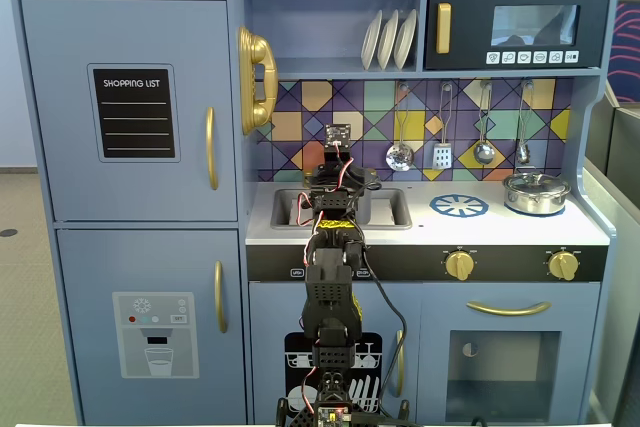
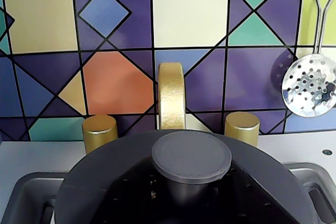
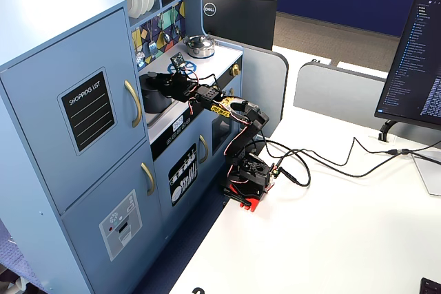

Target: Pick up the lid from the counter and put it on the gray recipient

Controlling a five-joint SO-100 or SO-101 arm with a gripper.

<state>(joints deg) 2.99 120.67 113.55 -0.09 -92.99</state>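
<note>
The dark-gray lid [image 2: 105, 171] fills the bottom of the wrist view, with its round knob [image 2: 191, 156] in the middle. My gripper [image 2: 190, 198] sits right over it, and its black jaws lie against the knob's stem on both sides. The lid is over the sink [image 2: 26, 192], just in front of the gold faucet [image 2: 171, 95]. In that view the lid hides the gray recipient. In a fixed view the gray recipient [image 3: 153, 98] stands in the sink as a dark cylinder under my gripper [image 3: 165, 80]. In the other fixed view the arm [image 1: 330, 277] covers both.
Two gold tap knobs [image 2: 100, 129] [image 2: 241, 124] flank the faucet. A slotted spoon [image 2: 310, 85] hangs on the tiled wall to the right. The shiny silver pot [image 1: 536, 192] stands on the far right burner, past a blue burner ring [image 1: 459, 206].
</note>
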